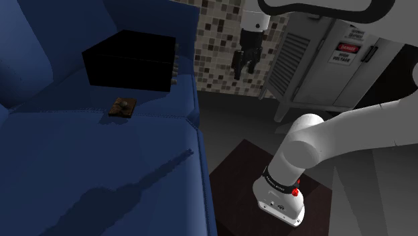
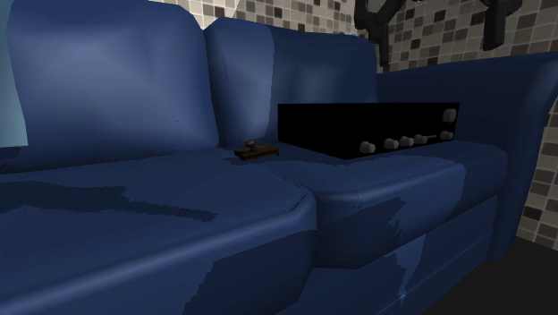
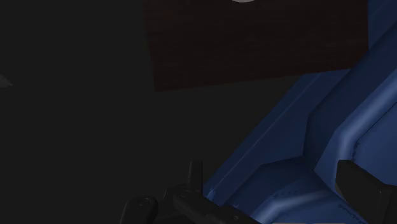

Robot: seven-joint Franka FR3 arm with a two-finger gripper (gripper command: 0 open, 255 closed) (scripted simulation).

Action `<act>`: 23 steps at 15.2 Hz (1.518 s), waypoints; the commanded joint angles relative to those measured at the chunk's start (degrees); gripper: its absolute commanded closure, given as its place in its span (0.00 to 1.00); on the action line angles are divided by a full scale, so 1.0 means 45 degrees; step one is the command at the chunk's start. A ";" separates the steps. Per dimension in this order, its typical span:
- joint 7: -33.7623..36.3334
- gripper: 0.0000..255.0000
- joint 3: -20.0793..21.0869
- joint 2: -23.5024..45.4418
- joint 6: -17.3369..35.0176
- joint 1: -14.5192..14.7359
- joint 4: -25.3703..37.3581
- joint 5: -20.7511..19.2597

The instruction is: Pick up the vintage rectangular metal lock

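The lock [image 1: 122, 106] is a small brown rusty rectangular plate lying flat on the blue sofa seat [image 1: 100, 161], just in front of a black box with knobs [image 1: 130, 60]. In the second exterior view the lock [image 2: 257, 151] lies at the seam between two seat cushions, left of the black box [image 2: 358, 130]. My black gripper [image 1: 244, 70] hangs in the air beyond the sofa's side, well to the shoulder view's right of the lock and higher than it. Its fingers stand wide open with nothing between them.
A grey louvred metal cabinet [image 1: 335, 53] with a warning label stands behind the arm, against a mosaic tile wall [image 1: 214, 47]. The dark brown stand [image 1: 248, 167] sits beside the sofa's side. In the wrist view, the stand top [image 3: 254, 44] and the sofa edge [image 3: 299, 159] lie below the gripper.
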 commanded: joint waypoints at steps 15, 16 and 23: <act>0.3643 0.00 0.2572 0.5111 0.2608 0.0690 0.2327 0.1329; 0.3898 0.00 0.2730 0.5537 0.2737 0.0727 0.2615 0.1332; 0.5685 0.00 0.3696 0.8710 0.3311 0.1039 0.5102 0.0977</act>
